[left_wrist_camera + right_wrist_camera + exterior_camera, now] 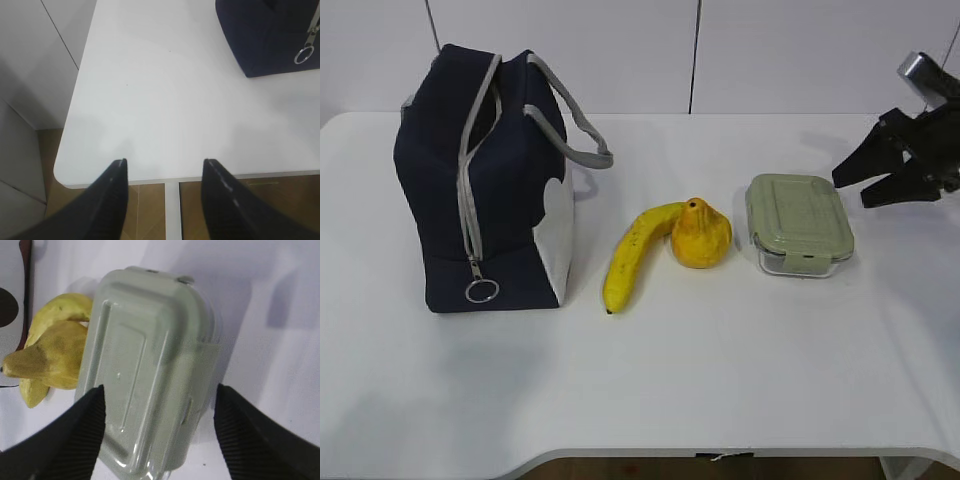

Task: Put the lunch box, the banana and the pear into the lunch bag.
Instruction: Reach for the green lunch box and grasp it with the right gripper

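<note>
Lunch box sits toward the surface's right edge, just right of the pear. Right claw hangs spread just off its right side, fingers not yet straddling it. Left claw, also spread, hovers off the front-left corner, well apart.

A white desk with rounded front corners is seen spread beneath both grippers. A brown wood-patterned floor is visible below the left gripper, past the desk's edge. Pale panelled walls are seen behind the desk, beyond the right gripper.
</note>
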Tool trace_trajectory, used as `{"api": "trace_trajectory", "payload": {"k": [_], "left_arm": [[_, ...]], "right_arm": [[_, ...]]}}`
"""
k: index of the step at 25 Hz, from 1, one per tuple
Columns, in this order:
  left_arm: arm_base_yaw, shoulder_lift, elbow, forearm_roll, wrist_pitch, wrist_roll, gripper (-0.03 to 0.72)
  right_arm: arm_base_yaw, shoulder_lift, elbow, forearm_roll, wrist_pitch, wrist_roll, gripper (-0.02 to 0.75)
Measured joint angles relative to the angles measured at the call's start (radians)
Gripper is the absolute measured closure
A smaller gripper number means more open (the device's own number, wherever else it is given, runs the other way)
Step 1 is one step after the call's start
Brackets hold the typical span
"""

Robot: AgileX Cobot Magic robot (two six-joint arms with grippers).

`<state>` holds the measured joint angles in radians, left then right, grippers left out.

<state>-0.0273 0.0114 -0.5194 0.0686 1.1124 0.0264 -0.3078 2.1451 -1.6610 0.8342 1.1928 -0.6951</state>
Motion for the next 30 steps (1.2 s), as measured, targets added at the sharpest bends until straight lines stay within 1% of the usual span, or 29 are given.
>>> {"api": "trace_trajectory", "payload": {"k": [4,10,21,30], "left_arm": [[0.0,0.0,0.0,0.0,0.0,0.0,0.321],[0.0,0.0,0.0,0.0,0.0,0.0,0.321],[0.0,0.0,0.0,0.0,0.0,0.0,0.321],[0.0,0.0,0.0,0.0,0.0,0.0,0.321]], "right_arm": [[0.0,0.072,-0.032,0.01,0.001,-0.008,0.172],[0.0,0.111,-0.05,0.023,0.001,-0.015,0.169],[0.0,0.119,-0.05,0.059,0.001,-0.024,0.169],[0.002,0.12,-0.048,0.065,0.001,-0.024,0.169]]}}
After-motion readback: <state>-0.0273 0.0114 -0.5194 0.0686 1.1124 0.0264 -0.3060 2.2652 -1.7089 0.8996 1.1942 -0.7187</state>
